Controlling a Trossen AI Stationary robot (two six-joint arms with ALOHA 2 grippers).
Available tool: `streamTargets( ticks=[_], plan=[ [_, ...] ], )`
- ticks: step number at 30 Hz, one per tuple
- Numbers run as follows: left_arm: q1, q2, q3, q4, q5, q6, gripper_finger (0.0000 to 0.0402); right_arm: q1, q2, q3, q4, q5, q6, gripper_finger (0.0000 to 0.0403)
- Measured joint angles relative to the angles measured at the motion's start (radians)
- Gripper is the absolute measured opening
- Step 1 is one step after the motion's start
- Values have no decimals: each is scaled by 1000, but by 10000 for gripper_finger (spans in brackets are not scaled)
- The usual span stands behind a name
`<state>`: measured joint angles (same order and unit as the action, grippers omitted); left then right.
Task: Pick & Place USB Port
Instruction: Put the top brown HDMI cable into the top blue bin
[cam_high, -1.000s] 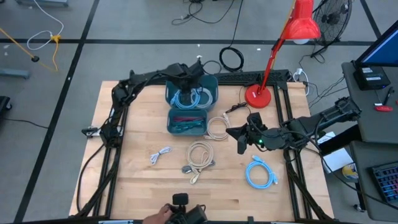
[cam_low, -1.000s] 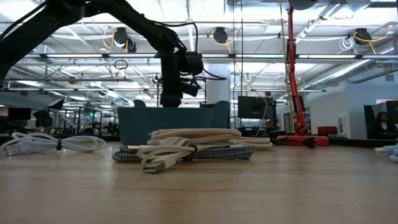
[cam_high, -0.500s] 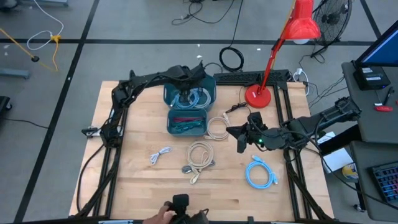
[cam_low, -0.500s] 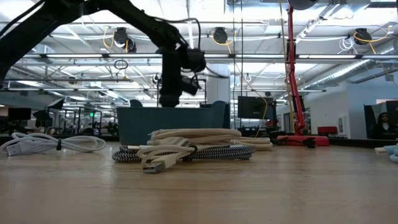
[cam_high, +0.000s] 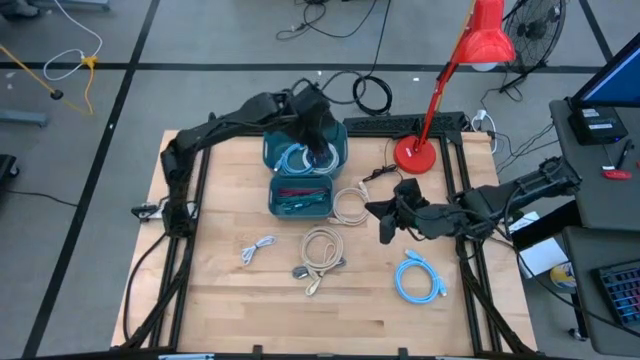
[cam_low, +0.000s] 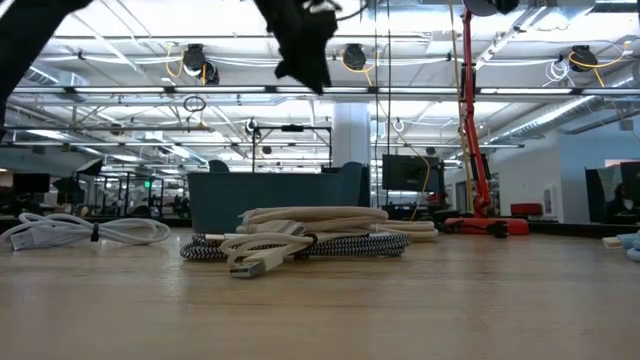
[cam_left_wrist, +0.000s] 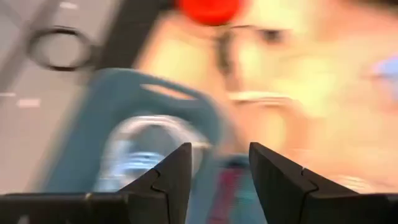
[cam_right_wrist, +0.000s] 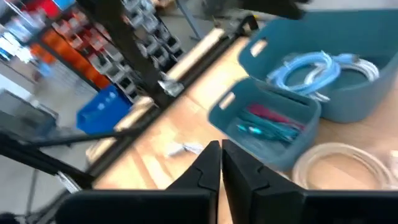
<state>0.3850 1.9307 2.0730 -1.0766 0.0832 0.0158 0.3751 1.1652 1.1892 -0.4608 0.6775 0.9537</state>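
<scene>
The high view looks straight down from well above, taking in the whole table (cam_high: 220, 300), both arms and the floor around. The low view sits at table-top height, facing level across the wood toward the room, with a pile of coiled cables (cam_low: 300, 235) close before it and the teal bins (cam_low: 275, 198) behind. The left wrist view looks past its own dark fingers (cam_left_wrist: 171, 177), near above the same teal bins (cam_left_wrist: 124, 137). The right wrist view faces across the table from farther off and shares those bins (cam_right_wrist: 298, 74) too.
</scene>
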Motion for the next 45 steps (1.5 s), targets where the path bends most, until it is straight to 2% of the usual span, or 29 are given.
streamTargets(
  ticks=[3, 6, 9, 13, 16, 18, 25, 31, 38, 42, 45],
  plan=[
    [-76, -46, -2, -51, 46, -45, 163, -44, 0, 0, -78, -44, -5, 37],
    [-168, -81, -3, -101, 2, -70, 163, -127, 0, -1, -151, -131, -41, 72],
    [-252, -101, -3, -141, -65, -142, 163, -237, 14, -1, -171, -267, -133, 111],
    [-362, -123, -3, -140, -154, -305, 163, -369, 64, -1, -165, -479, -337, 156],
    [-436, -128, -4, -148, -202, -456, 163, -438, 134, -1, -179, -650, -460, 176],
    [-483, -131, -4, -147, -235, -544, 163, -460, 189, -2, -188, -728, -534, 183],
    [-626, -132, -4, -155, -417, -799, 163, -465, 343, -84, -185, -761, -748, 178],
    [-713, -133, -4, -158, -539, -925, 163, -465, 418, -202, -27, -756, -806, 180],
    [-755, -133, -4, -250, -555, -968, 163, -459, 441, -326, 162, -703, -826, 176],
    [-768, -133, -4, -300, -537, -968, 163, -458, 465, -370, 209, -697, -748, 167],
    [-774, -133, -4, -323, -540, -961, 163, -458, 488, -387, 203, -700, -687, 145]
  ],
)
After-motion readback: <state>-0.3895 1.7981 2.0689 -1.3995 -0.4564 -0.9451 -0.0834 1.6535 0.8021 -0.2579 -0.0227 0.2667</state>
